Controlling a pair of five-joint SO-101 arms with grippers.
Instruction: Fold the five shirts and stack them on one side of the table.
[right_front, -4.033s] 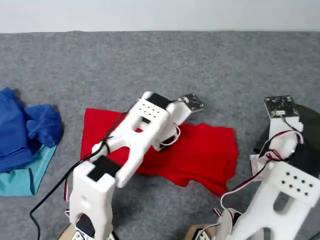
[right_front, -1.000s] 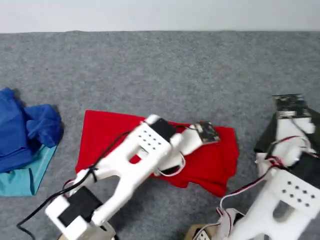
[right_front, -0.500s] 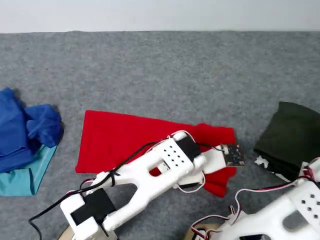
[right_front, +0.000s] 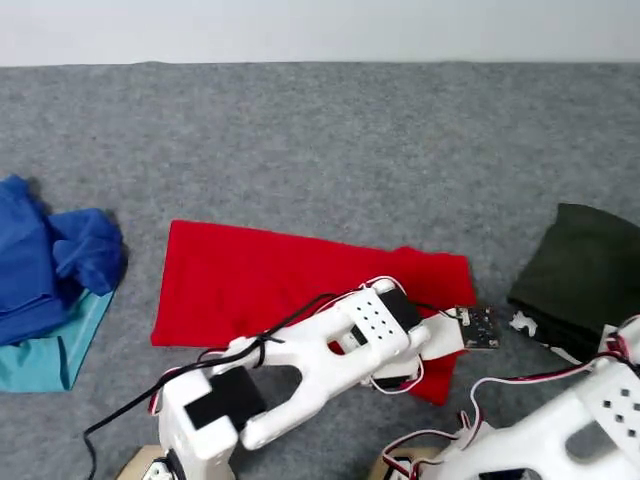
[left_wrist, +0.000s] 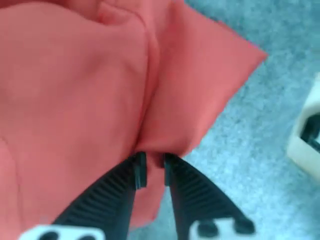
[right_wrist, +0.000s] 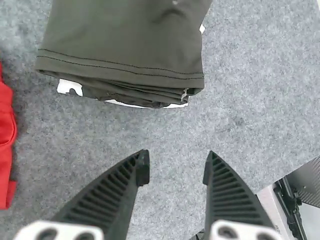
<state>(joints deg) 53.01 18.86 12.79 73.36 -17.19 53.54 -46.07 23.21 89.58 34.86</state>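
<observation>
A red shirt (right_front: 260, 285) lies spread across the middle of the grey table. My left arm stretches over its near right part, and my left gripper (left_wrist: 151, 169) is slightly open at a fold at the red shirt's (left_wrist: 90, 90) edge. At the right lies a folded dark green shirt (right_front: 585, 275), stacked on a white one (right_wrist: 125, 50). My right gripper (right_wrist: 172, 170) hangs open over bare carpet just in front of that stack. Blue shirts (right_front: 45, 265) lie crumpled at the far left on a teal shirt (right_front: 45, 355).
The table (right_front: 330, 140) is grey carpet, with a pale wall behind its far edge. The right arm's white body (right_front: 560, 430) rises at the near right corner. A dark fixture (right_wrist: 297, 200) sits by the table edge in the right wrist view.
My left arm has swung right across the red shirt to its near right corner and is low at the cloth. My right arm has dropped back toward the near edge, uncovering the dark green stack.
</observation>
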